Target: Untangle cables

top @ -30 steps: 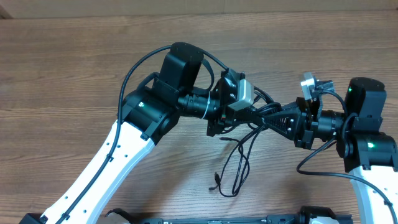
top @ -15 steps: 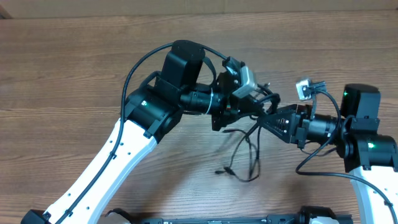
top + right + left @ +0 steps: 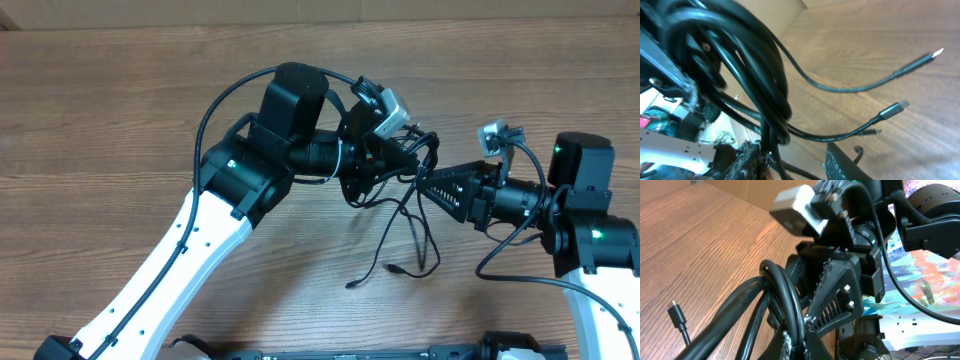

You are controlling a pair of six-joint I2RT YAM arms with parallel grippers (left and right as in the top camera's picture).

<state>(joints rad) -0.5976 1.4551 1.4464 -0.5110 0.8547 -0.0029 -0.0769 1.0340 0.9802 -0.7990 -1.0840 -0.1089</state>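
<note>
Several thin black flexible cables [image 3: 765, 70] dangle mid-table from my left gripper [image 3: 398, 168], clamped on them; my right gripper [image 3: 430, 187], jaws parted alongside, should pinch one strand and draw rightward slowly.

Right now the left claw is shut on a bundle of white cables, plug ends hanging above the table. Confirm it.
Not white: the overhead view shows black cables. The left claw is shut on them, plug ends hanging above the table.

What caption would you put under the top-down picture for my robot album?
Left gripper clamps a bundle of black cables, right gripper close beside it, loose ends dangling above the wooden table.
</note>
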